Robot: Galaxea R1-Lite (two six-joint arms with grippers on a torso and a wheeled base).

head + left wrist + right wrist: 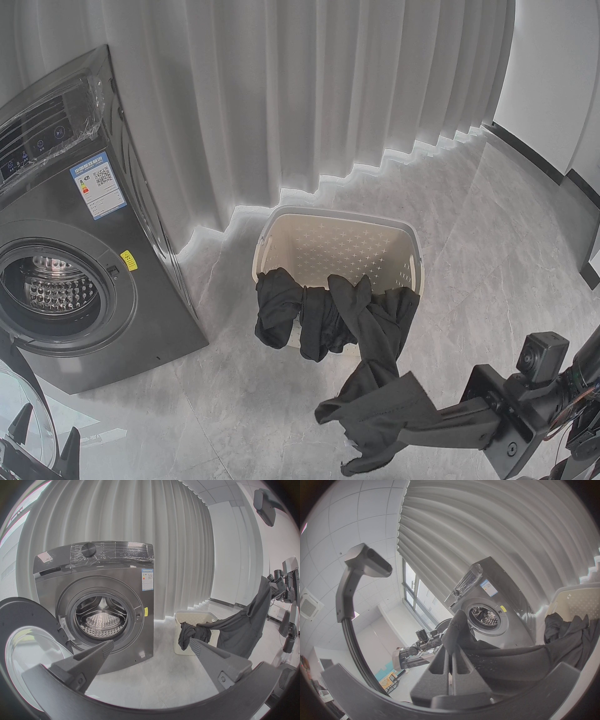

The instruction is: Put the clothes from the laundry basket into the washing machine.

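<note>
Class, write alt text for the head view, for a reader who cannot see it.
The right gripper is shut on a dark garment that trails from the laundry basket on the floor, more dark cloth draped over its near rim. Left of it stands the washing machine, its drum uncovered, with the left gripper open before it.

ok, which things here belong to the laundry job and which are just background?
Job: laundry basket; dark clothes over its rim; dark garment, shut in the right gripper; washing machine, door open; left gripper, open.
Background: curtain; floor; wall.
</note>
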